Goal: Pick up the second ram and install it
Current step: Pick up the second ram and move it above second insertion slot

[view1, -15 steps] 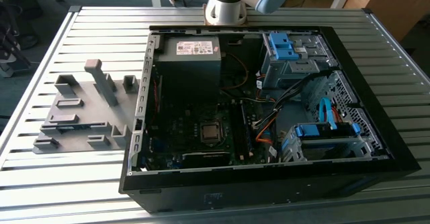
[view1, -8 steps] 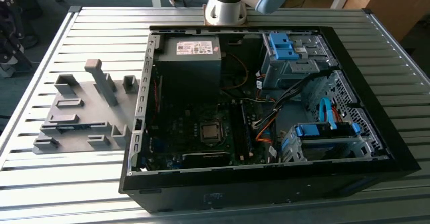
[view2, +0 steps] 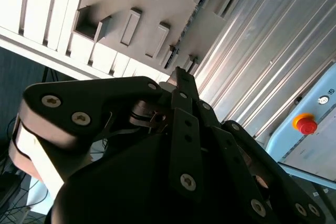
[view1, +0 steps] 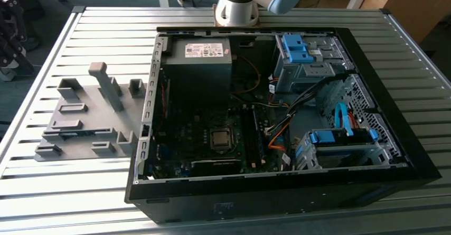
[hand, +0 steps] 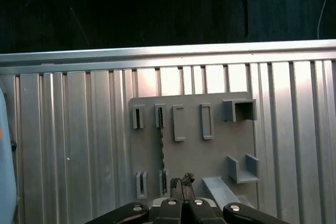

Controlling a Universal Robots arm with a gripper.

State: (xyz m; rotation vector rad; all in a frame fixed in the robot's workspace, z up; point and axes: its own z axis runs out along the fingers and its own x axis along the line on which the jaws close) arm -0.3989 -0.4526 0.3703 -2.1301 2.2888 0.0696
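Note:
The second ram (hand: pixel 161 150) stands on edge as a thin dark strip in the grey fixture plate (hand: pixel 191 150), held between two slotted blocks. The second wrist view shows the ram (view2: pixel 185 31) as a dark line on the same plate (view2: pixel 157 3). My gripper (hand: pixel 181 181) hangs well above the plate, its two black fingertips pressed together with nothing between them. Its tips line up just beside the ram's near end. In the second wrist view the gripper (view2: pixel 181 74) tapers to a shut point. The fixture plate (view1: pixel 84 121) lies toward the exterior view's left of the computer.
An open black computer case (view1: pixel 415 161) lies on the slatted metal table (view1: pixel 84 29), showing the motherboard (view1: pixel 221 138), power supply (view1: pixel 200 50) and blue drive cages (view1: pixel 338 140). The arm's base (view1: pixel 236 8) stands behind the case. A red button (view2: pixel 306 124) sits off the table.

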